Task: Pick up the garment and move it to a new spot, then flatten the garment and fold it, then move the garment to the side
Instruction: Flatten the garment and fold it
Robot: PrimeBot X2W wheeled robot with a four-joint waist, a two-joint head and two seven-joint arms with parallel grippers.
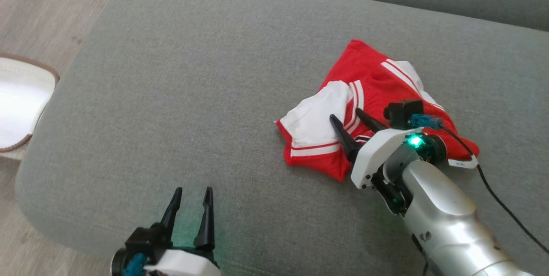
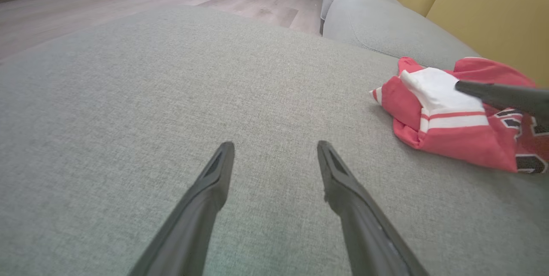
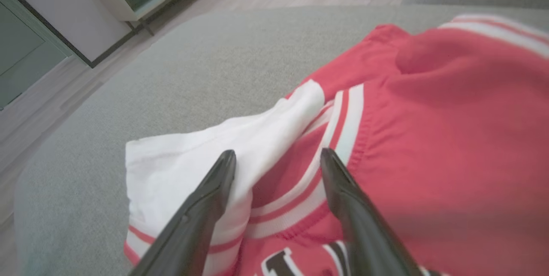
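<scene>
garment [image 1: 364, 91]: part hidden behind right claw [image 1: 345, 114] | lettering [image 3: 279, 263]: cut off

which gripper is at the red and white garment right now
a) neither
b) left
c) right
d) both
c: the right gripper is open, with its fingers over the garment, while the left gripper is open over bare grey cushion, apart from the cloth.
</scene>
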